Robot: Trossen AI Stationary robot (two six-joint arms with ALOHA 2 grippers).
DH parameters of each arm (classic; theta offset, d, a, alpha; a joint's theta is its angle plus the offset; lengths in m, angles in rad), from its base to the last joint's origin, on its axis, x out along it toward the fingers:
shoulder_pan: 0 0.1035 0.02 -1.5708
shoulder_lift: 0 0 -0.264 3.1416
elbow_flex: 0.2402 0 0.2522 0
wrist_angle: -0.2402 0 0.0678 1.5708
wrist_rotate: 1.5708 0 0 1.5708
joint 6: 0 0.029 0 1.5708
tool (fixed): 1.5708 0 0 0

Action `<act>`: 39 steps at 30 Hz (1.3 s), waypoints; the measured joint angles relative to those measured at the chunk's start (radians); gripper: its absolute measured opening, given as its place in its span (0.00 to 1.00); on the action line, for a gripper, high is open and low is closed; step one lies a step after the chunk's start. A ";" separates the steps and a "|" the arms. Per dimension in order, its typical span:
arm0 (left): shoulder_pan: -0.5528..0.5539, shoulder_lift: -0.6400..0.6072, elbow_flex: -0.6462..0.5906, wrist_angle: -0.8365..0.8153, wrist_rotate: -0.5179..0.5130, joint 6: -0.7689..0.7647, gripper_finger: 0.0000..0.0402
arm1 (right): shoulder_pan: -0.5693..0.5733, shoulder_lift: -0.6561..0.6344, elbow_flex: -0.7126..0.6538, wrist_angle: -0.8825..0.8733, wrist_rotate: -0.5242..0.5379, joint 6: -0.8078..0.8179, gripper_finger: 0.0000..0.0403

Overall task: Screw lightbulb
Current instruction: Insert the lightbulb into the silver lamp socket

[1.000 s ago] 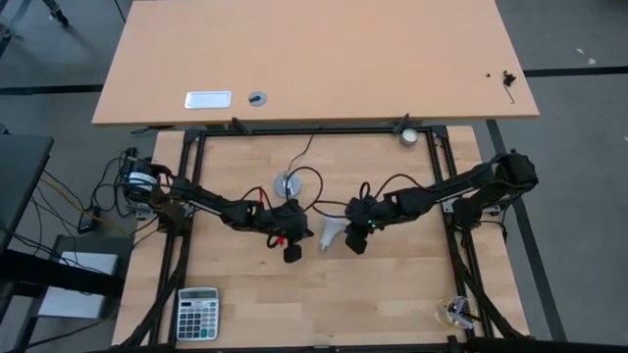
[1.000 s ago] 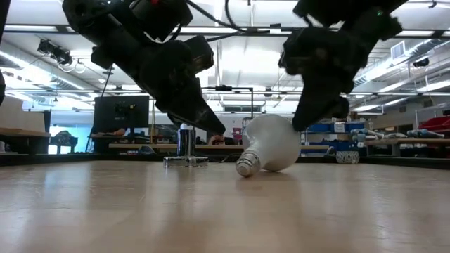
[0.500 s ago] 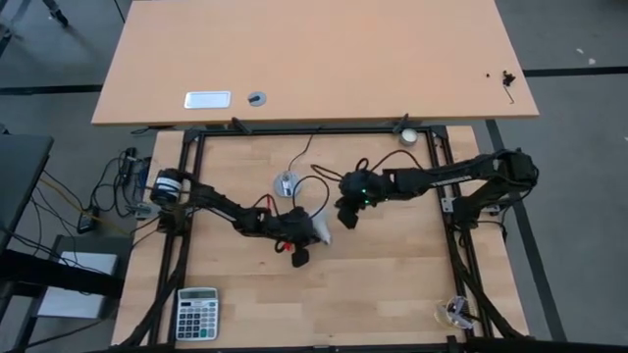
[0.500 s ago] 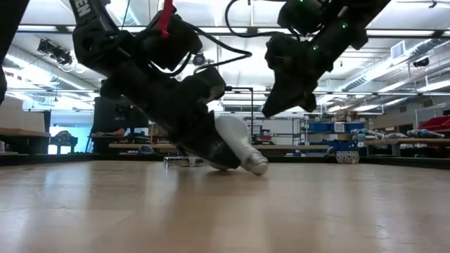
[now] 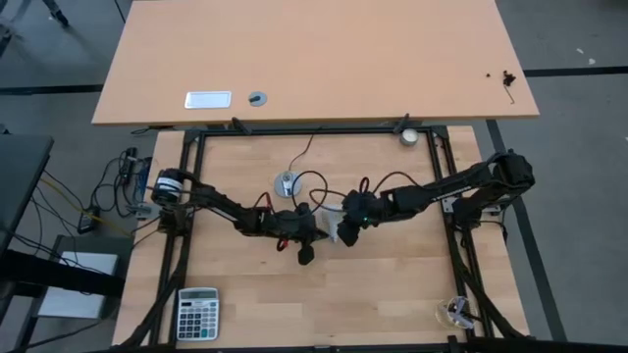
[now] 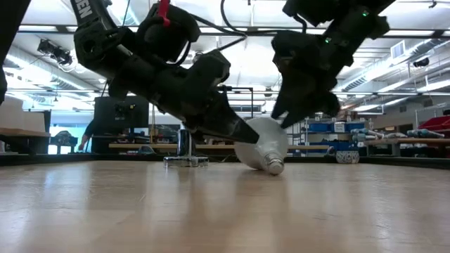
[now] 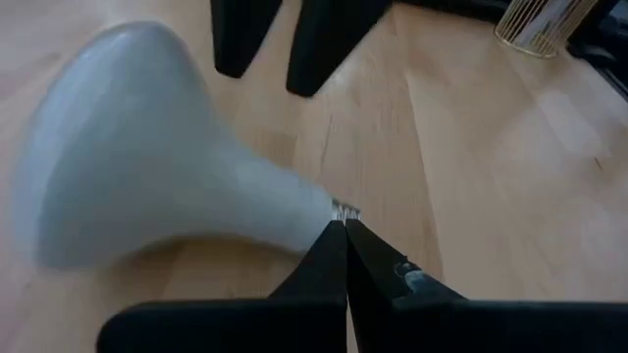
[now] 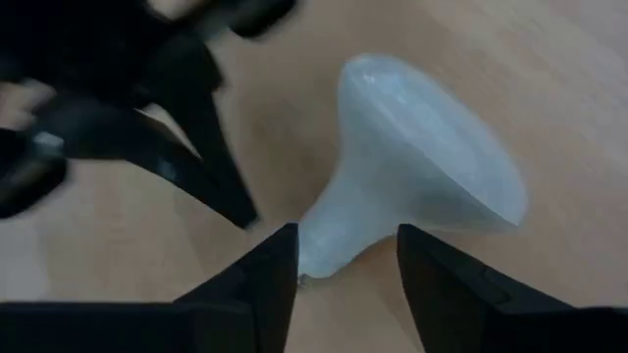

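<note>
The white frosted lightbulb lies on its side at mid-table, dome on the wood, silvery screw base toward the near right. My left gripper is shut, its tips at the bulb's neck. My right gripper is open just above the bulb, one finger on each side of the narrow end; I cannot tell whether it touches. The silver socket base with its black cord stands behind. My left gripper has its shut fingertips against the bulb's neck just beside the screw base. The fingers slant down from the table's left. The bulb lies on the table on its dome's side.
A calculator lies at the near left. A small round disc sits at the far edge. A wire object is at the near right corner. A larger desk stands beyond the table.
My left gripper has gone toward the table's right against the bulb. The bulb has turned about on the table: its screw base, which pointed near-left, now points near-right. My right gripper rose and drew back toward the far edge, then came back down over the bulb.
</note>
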 joint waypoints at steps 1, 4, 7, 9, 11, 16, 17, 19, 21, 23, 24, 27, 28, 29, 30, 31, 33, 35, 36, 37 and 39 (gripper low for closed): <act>0.000 -0.010 0.000 -0.006 -0.006 0.002 0.00 | 0.007 0.012 0.000 0.003 0.012 0.024 0.48; 0.000 -0.044 -0.006 -0.054 -0.037 0.012 0.00 | 0.020 0.053 0.000 0.014 0.032 0.081 0.52; 0.000 -0.066 -0.020 -0.084 -0.060 0.016 0.00 | 0.012 0.098 0.000 0.026 0.036 0.098 0.55; 0.000 -0.076 -0.031 -0.082 -0.060 0.013 0.00 | -0.006 0.121 0.000 0.039 0.036 0.101 0.57; 0.000 -0.080 -0.041 -0.083 -0.062 0.000 0.00 | -0.029 0.141 0.001 0.072 0.038 0.092 0.59; 0.000 -0.079 -0.059 -0.073 -0.069 -0.016 0.00 | -0.101 0.128 -0.001 0.085 0.016 -0.043 0.63; 0.000 -0.079 -0.059 -0.071 -0.069 -0.019 0.00 | -0.119 0.114 -0.002 0.078 0.003 -0.076 0.63; 0.000 -0.079 -0.058 -0.068 -0.069 -0.022 0.00 | -0.159 0.087 -0.001 0.077 -0.035 -0.120 0.65; 0.000 -0.079 -0.058 -0.059 -0.069 -0.016 0.00 | -0.188 0.071 -0.001 0.073 -0.083 -0.137 0.66; 0.000 -0.079 -0.058 -0.061 -0.071 -0.014 0.00 | -0.203 0.065 -0.001 0.073 -0.108 -0.137 0.67; 0.000 -0.079 -0.058 -0.062 -0.078 -0.013 0.00 | -0.203 0.065 -0.001 0.073 -0.113 -0.132 0.68; 0.004 -0.079 -0.058 -0.062 -0.104 -0.010 0.00 | -0.188 0.078 -0.001 0.083 -0.112 -0.099 0.68; 0.008 -0.079 -0.058 -0.063 -0.110 -0.010 0.00 | -0.178 0.081 -0.001 0.082 -0.106 -0.085 0.68; 0.013 -0.079 -0.058 -0.064 -0.112 -0.010 0.00 | -0.168 0.082 -0.001 0.079 -0.098 -0.075 0.68; 0.018 -0.079 -0.058 -0.065 -0.113 -0.008 0.00 | -0.155 0.085 -0.002 0.092 -0.084 -0.068 0.68; 0.023 -0.084 -0.058 -0.074 -0.113 -0.004 0.00 | -0.145 0.089 0.000 0.107 -0.064 -0.059 0.68; 0.035 -0.099 -0.059 -0.086 -0.113 0.010 0.00 | -0.127 0.090 -0.001 0.096 -0.036 -0.045 0.68; 0.044 -0.134 -0.059 -0.115 -0.113 0.035 0.00 | -0.116 0.098 -0.001 0.108 -0.011 -0.026 0.68; 0.050 -0.155 -0.059 -0.124 -0.114 0.050 0.00 | -0.110 0.102 -0.001 0.103 0.004 -0.023 0.68; 0.055 -0.178 -0.059 -0.141 -0.117 0.062 0.00 | -0.107 0.106 -0.001 0.104 0.017 -0.022 0.68; 0.067 -0.227 -0.059 -0.179 -0.126 0.091 0.00 | -0.105 0.112 -0.001 0.114 0.031 -0.018 0.68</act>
